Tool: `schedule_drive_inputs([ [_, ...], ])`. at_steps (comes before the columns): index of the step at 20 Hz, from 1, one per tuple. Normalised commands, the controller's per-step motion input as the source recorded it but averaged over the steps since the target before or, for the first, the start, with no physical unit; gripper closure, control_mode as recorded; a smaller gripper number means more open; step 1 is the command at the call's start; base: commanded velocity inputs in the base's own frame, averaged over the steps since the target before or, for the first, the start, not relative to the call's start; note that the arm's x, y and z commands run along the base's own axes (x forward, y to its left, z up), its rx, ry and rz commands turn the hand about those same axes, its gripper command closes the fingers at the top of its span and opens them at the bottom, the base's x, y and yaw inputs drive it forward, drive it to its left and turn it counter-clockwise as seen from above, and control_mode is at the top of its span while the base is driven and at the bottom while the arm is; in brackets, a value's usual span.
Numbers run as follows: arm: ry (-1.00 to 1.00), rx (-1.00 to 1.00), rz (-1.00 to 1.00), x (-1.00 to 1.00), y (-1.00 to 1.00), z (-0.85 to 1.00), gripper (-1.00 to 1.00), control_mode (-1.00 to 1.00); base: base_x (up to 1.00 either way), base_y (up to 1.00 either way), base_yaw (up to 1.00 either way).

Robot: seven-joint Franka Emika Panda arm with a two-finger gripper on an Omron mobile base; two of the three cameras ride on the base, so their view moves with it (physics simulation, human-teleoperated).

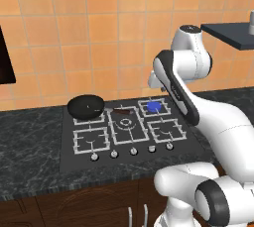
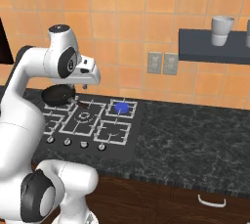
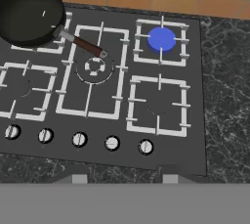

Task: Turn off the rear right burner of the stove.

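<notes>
Blue glow marks the rear right burner: a small round disc, bright blue, inside a square pale-grey wire grate, in the upper right of the hand view. In the left base view the rear right burner sits right of centre, just beside the arm; in the right base view it lies at mid-frame.

It belongs to the stove, a flat black cooktop set into a dark marbled desk. Five grates can be counted, with the larger middle burner showing concentric rings. Five small silver knobs run in a row along the near edge, toward the bottom of the hand view. No brand, label or marking on the stove or knobs can be read.

One black frying pan rests on the rear left grate, upper left of the hand view, its handle pointing toward the middle burner.

One claw shows as two pale grey tips at the bottom of the hand view, well apart from each other and holding nothing, above the desk edge.
</notes>
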Motion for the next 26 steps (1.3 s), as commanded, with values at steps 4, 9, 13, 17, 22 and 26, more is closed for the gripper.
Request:
schedule_drive_inputs([
  [4, 0.00, 0.00, 0.00, 0.00, 0.00, 0.06, -1.00, -1.00, 0.00, 0.00, 0.00],
  [9, 0.00, 0.00, 0.00, 0.00, 0.00, 0.00, -1.00, -1.00, 0.00, 0.00, 0.00],
  [13, 0.00, 0.00, 0.00, -0.01, 0.00, 0.00, -1.00, -1.00, 0.00, 0.00, 0.00],
  [17, 0.05, 0.00, -0.01, -0.26, -0.02, -0.07, -1.00, -1.00, 0.00, 0.00, 0.00],
  [22, 0.02, 0.01, -0.04, -0.39, -0.09, -0.09, -1.00, -1.00, 0.00, 0.00, 0.00],
  [26, 0.00, -0.05, 0.02, -0.38, 0.06, -0.08, -1.00, -1.00, 0.00, 0.00, 0.00],
])
